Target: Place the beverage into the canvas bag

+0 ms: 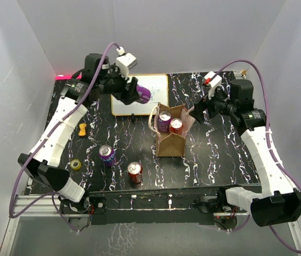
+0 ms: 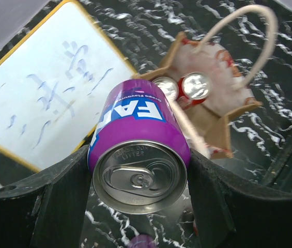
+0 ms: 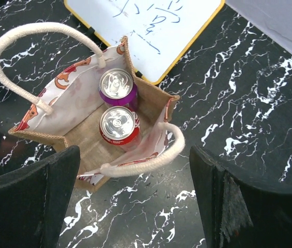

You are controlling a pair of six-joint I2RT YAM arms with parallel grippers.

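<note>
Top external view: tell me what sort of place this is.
Probably a robot lab test cell: a black marbled table boxed in by plain white walls, two arms bolted at its near edge, and staged props, soda cans and a canvas bag.

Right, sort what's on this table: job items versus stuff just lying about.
Job: canvas bag; held purple can, in the left gripper; bagged purple can and bagged red can; loose purple can and loose red can, probably next.
Lying about: whiteboard; small yellow object; yellow tape roll.
</note>
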